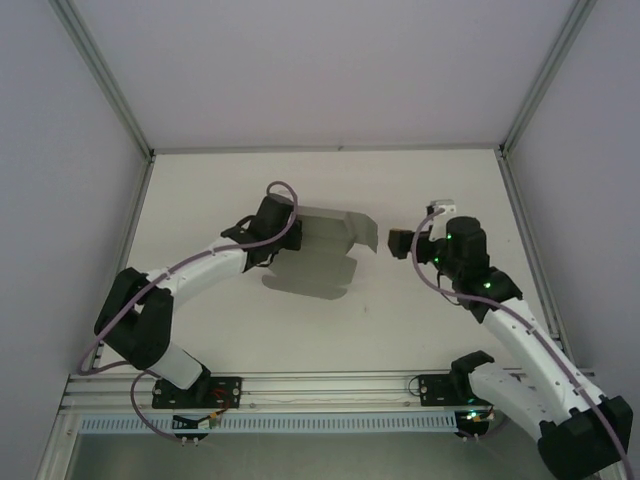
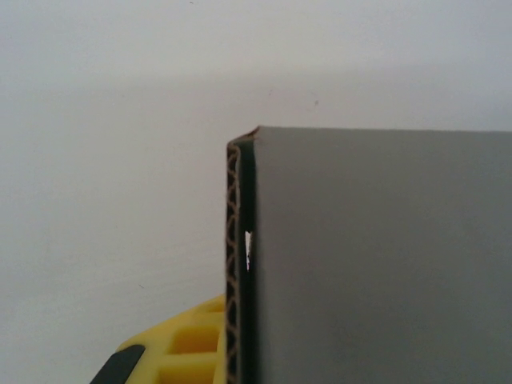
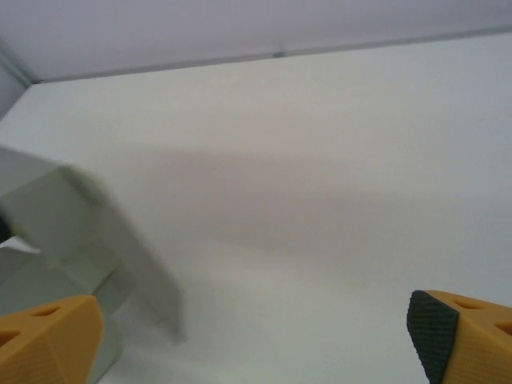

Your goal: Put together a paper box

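The paper box (image 1: 325, 255) is a grey die-cut card sheet, partly folded and held above the white table (image 1: 420, 320). One flap stands up along its far right side. My left gripper (image 1: 290, 233) is shut on the sheet's left edge. In the left wrist view the card (image 2: 384, 256) fills the right side, with its corrugated edge (image 2: 234, 264) upright beside a yellow finger (image 2: 180, 344). My right gripper (image 1: 394, 243) hangs open just right of the raised flap, touching nothing. The right wrist view has its orange fingers (image 3: 48, 340) wide apart and the blurred card (image 3: 72, 224) at the left.
Grey walls and aluminium frame posts (image 1: 105, 75) enclose the table on three sides. An aluminium rail (image 1: 330, 385) runs along the near edge between the arm bases. Bare white table lies in front of and behind the sheet.
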Tool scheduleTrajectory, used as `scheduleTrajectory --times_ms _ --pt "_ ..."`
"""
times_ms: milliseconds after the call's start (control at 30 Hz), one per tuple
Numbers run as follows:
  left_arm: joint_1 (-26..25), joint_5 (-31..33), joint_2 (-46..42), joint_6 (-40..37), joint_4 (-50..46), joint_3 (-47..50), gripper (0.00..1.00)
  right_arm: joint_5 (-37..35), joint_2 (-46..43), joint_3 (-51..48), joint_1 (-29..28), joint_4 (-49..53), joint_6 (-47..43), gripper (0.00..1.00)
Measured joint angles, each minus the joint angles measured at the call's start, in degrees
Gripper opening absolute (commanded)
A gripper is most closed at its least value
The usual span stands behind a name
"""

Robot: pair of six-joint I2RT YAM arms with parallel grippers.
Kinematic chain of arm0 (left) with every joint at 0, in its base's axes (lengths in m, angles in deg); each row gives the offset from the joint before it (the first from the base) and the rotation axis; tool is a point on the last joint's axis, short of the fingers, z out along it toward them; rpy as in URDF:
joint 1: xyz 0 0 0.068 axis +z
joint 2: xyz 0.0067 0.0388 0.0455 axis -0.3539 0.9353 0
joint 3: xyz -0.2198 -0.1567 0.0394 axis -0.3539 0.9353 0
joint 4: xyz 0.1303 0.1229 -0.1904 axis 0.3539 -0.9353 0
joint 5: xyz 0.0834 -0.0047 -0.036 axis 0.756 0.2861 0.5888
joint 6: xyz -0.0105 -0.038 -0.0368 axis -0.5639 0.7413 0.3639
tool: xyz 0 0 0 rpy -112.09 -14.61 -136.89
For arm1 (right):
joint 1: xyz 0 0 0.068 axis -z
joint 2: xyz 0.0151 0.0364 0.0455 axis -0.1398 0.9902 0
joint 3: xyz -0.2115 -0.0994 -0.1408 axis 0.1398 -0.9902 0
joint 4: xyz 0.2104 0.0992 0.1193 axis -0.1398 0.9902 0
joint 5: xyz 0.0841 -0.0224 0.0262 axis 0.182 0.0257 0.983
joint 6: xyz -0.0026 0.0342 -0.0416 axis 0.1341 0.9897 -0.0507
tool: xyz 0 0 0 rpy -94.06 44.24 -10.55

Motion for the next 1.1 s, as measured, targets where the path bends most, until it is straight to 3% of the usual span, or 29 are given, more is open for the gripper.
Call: scheduleTrajectory --times_ms 133,300,567,667,833,933,1100 --pt "0.0 -1.3 -1.6 -0.1 0.6 0.8 0.00 5.9 5.4 1.0 6.1 1.5 -0.7 0.88" --pt "0.0 -1.6 -3.1 -0.1 1.0 1.2 0.00 16.4 15.1 3.7 6.4 1.7 -5.6 0.79" --pt "0.0 -1.8 -3.1 -0.1 0.9 1.2 0.00 32.1 23.7 7.9 2.1 1.9 -14.9 0.74" --pt "0.0 -2.0 -3.0 -0.1 1.0 1.2 0.00 34.2 25.8 9.5 -0.5 1.9 -17.1 0.66" --pt "0.0 -2.0 -2.0 -0.1 0.9 1.2 0.00 34.5 30.4 12.9 -3.3 0.3 -17.6 0.64" --pt "0.0 -2.0 -1.2 0.0 0.7 1.2 0.00 31.1 32.6 13.9 -5.2 -2.2 -16.4 0.63" --pt "-0.1 -1.4 -0.8 0.1 0.5 1.2 0.00 17.8 36.3 16.9 -10.0 -5.2 -10.9 0.40"
